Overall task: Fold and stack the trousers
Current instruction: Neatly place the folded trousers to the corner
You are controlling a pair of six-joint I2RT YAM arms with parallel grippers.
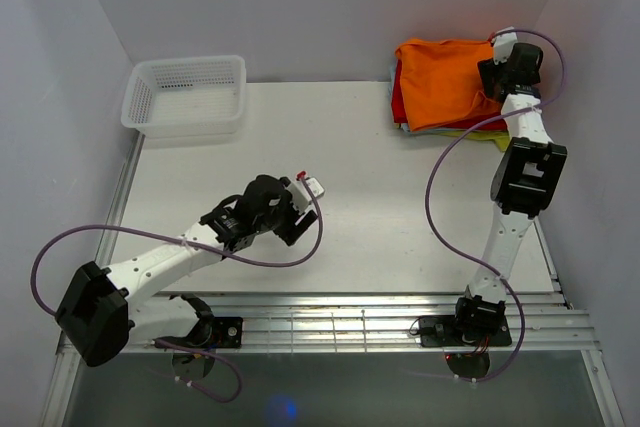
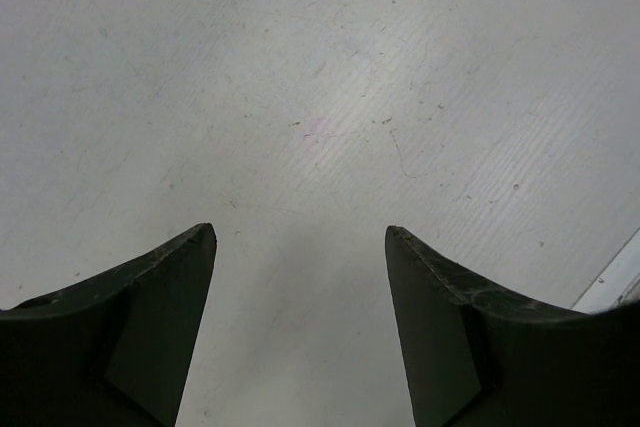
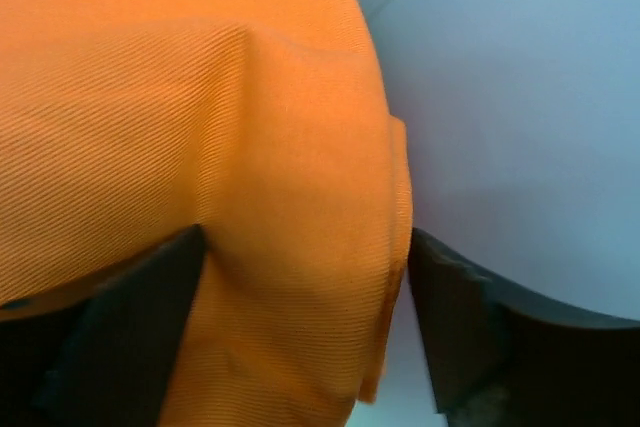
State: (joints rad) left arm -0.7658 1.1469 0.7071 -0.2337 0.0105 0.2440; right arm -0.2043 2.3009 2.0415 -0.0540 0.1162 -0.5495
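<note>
Counter [image 1: 350, 197]: white surface enclosed by pale walls on three sides, with both arm bases bolted at its near edge.

Right arm [image 1: 525, 177]: extended along the right side of the counter toward the far right corner, with a purple cable [image 1: 440, 197] looping beside it.

Left arm [image 1: 160, 262]: angled from the near left corner toward the middle of the counter, well apart from the cloth pile.

Trousers [image 1: 445, 82]: bright orange and folded into a compact slab. They lie on top of a pile in the far right corner, close to the back wall. Beneath them a red cloth [image 1: 398, 97] shows at the left edge and a yellow cloth [image 1: 480, 135] at the near edge. A thin blue layer also shows in the pile, and its extent cannot be made out.

Basket [image 1: 190, 125]: white perforated plastic, standing at the far left corner of the counter, well apart from the trousers.

Right gripper [image 3: 305, 242]: positioned at the right edge of the trousers. In the wrist view its jaws stand wide apart, and a folded edge of orange cloth lies between the two dark fingers [image 3: 130, 327]. The cloth reaches both fingers but is not pinched.

Left gripper [image 2: 300, 232]: jaws spread wide with nothing between them. It points down at bare counter, where only faint scratches show.
</note>
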